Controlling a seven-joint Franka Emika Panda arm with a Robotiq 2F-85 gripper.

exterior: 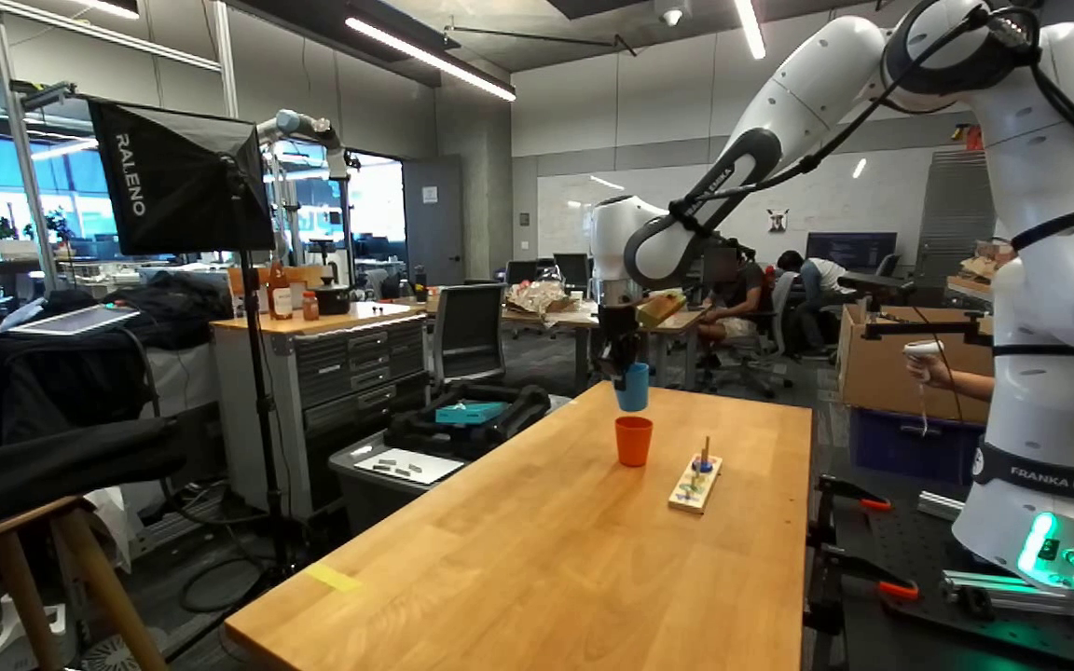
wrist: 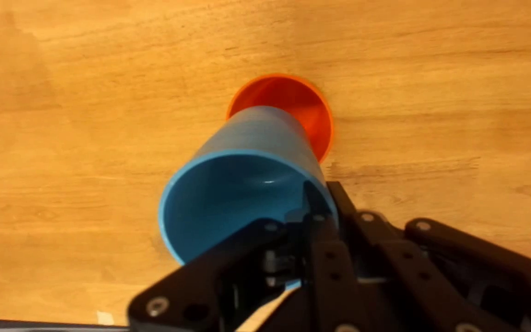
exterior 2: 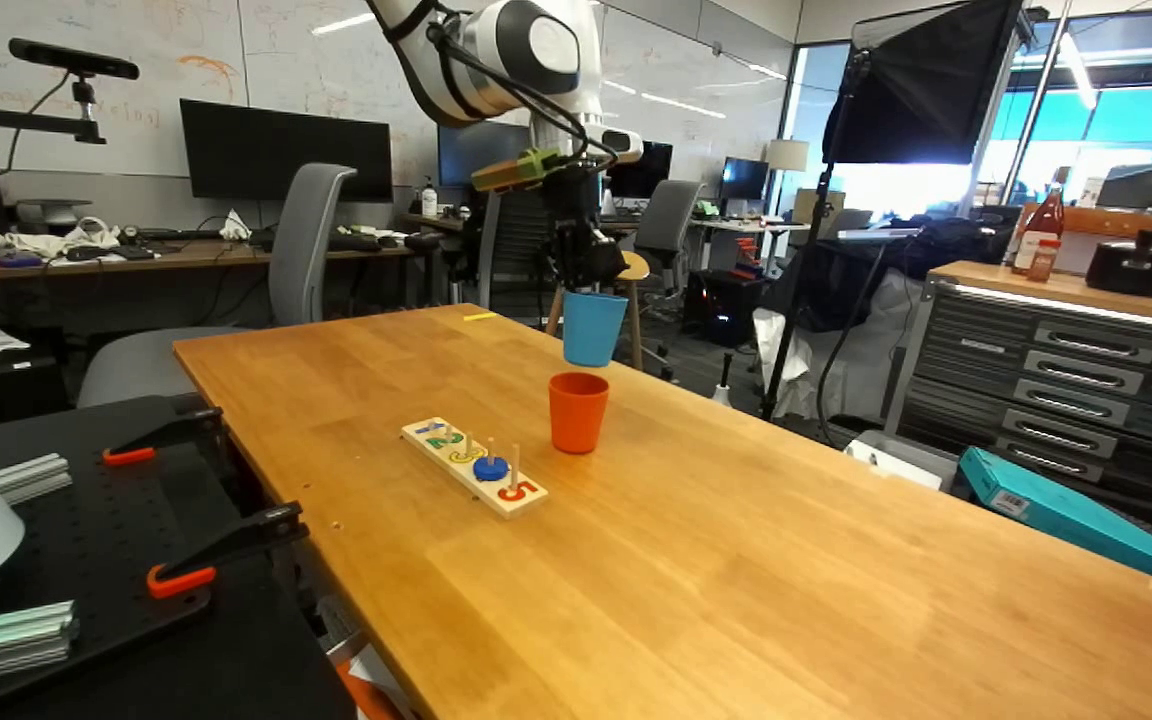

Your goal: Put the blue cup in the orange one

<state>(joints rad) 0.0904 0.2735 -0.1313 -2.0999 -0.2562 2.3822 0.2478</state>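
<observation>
Nearest the lens in wrist view, had pincer (wrist: 326, 196) clamped on side wall of blue cup (wrist: 242, 184), w/ fingertips (wrist: 343, 200) either side of it at the rim. Held cup mouth up, clear of desk (exterior 2: 786, 560), w/ base just above orange cup (wrist: 304, 99) & thin gap btwn the two in both exterior views. From wrist cam, saw blue side wall cover part of orange opening. Found orange cup upright on desk, mouth up. Nr it, but apart, spotted wooden peg board (exterior 2: 461, 468) w/ painted nos. & blue ring (exterior 2: 489, 471) on peg next to red 5 (exterior 2: 518, 492). Noted yellow tape (exterior: 334, 577) stuck nr desk edge. Saw white arm (exterior: 807, 84) bent over desk, w/ green light (exterior: 1037, 543) on its base. Farther back, made out black softbox (exterior: 187, 186); also, in an exterior view, drawer cabinet (exterior 2: 1066, 405) w/ amber bottle (exterior 2: 1041, 220), small jar (exterior 2: 1043, 262) & black lidded pot (exterior 2: 1136, 270) on top, plus turquoise box (exterior 2: 1066, 510) btwn cabinet & desk.
</observation>
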